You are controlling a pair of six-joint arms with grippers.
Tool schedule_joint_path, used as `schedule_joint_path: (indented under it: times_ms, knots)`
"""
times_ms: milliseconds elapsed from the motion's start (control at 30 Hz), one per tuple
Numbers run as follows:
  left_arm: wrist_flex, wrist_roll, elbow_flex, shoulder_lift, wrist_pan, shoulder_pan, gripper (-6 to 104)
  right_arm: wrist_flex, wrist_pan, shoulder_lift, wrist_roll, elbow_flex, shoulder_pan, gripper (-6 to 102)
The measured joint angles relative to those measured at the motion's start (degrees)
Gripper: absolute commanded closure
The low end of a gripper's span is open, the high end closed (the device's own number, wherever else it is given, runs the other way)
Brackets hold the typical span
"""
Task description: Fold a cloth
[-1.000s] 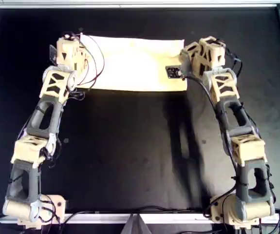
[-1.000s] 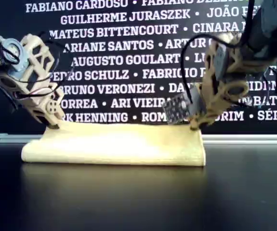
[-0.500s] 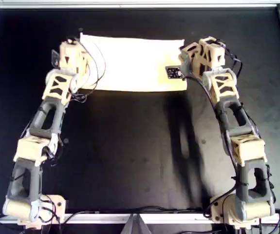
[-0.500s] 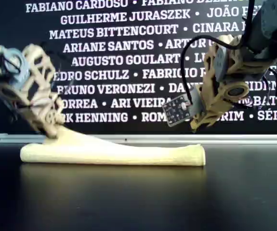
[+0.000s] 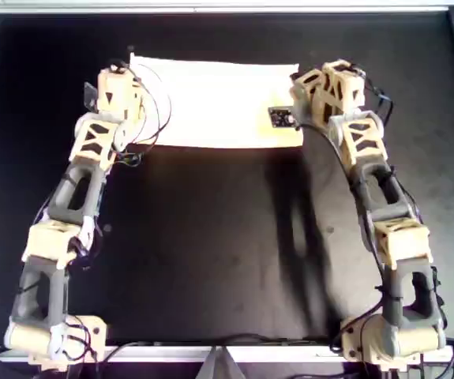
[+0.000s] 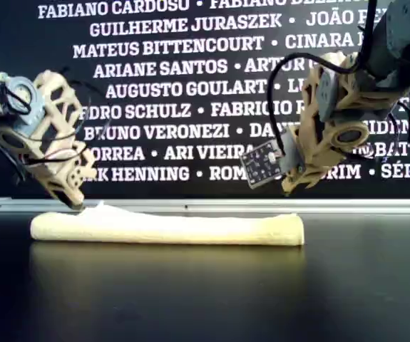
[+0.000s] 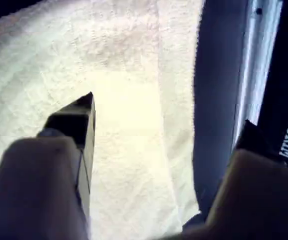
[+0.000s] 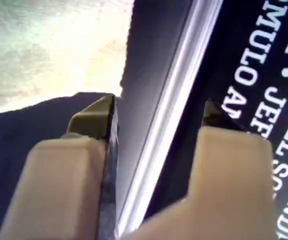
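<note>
A black tabletop [image 5: 211, 237] meets a black wall [image 6: 190, 85] printed with white names.

- A black desk [image 5: 211, 253] with a thin metal frame fills the overhead view.
- A pale cream-yellow cloth [image 5: 219, 103] lies flat near the far edge as a wide rectangle.
- The left hand [image 5: 120, 83] sits over the cloth's end on the view's left.
- The right hand [image 5: 309, 91] sits at the cloth's end on the view's right.
- Both tan and grey jointed arms reach up from bases at the near edge.
</note>
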Motion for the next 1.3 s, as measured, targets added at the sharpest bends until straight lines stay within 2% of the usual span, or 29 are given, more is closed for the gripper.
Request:
schedule_joint_path:
  times_ms: [167, 400, 500, 600, 667, 733, 800, 867, 933, 1000, 1067, 1167, 1300]
  knots:
    - [0.0, -0.1, -1.1, 0.0, -0.1, 0.0, -2, 0.6, 0.0, 0.7, 0.26, 0.0, -0.1, 27]
    - [1.2, -0.1, -2.0, 5.8, -0.1, 0.0, -2, 15.4, 0.0, 12.2, 0.26, 0.0, 0.0, 27]
    - [8.3, -0.1, -2.0, 14.9, -0.1, 0.0, -2, 25.4, 0.0, 19.4, 0.53, 0.0, -0.1, 27]
    - [20.3, -0.3, -1.3, 27.4, -0.1, 0.0, -2, 39.0, -0.1, 28.1, 0.53, 0.0, -0.3, 27]
    - [30.1, -1.3, -1.2, 35.7, -0.1, 0.0, -2, 48.4, -0.1, 34.7, 1.05, -0.1, -0.4, 27]
    - [40.0, -4.8, -1.2, 42.5, -0.1, 0.0, -2, 56.4, 0.0, 40.2, 0.7, -0.2, -0.4, 27]
    - [48.8, -9.5, -0.7, 48.5, -0.1, 0.0, -2, 60.3, 0.0, 45.0, 1.67, -0.2, -0.6, 27]
    - [51.1, -14.5, 0.3, 53.3, -0.1, 0.0, -2, 61.2, 0.0, 49.6, 3.69, 1.1, -1.1, 27]
    - [52.0, -18.1, 3.1, 58.4, -0.1, 0.0, -2, 61.5, 0.0, 55.4, 7.12, 4.5, -1.8, 27]
    - [52.4, -19.4, 7.4, 64.4, -0.1, 0.0, -2, 61.6, 0.0, 62.3, 10.63, 9.8, -2.3, 27]
    - [52.4, -20.2, 13.6, 71.6, -0.1, 0.0, -2, 61.7, 0.0, 70.0, 12.57, 17.1, -2.4, 27]
    - [52.4, -20.3, 26.4, 84.9, -0.1, 0.1, -2, 61.7, 0.0, 82.9, 13.45, 30.5, -1.6, 27]
    - [52.4, -20.5, 46.3, 107.1, -0.1, 0.1, -2, 61.8, 0.0, 102.7, 13.62, 49.4, -2.5, 27]
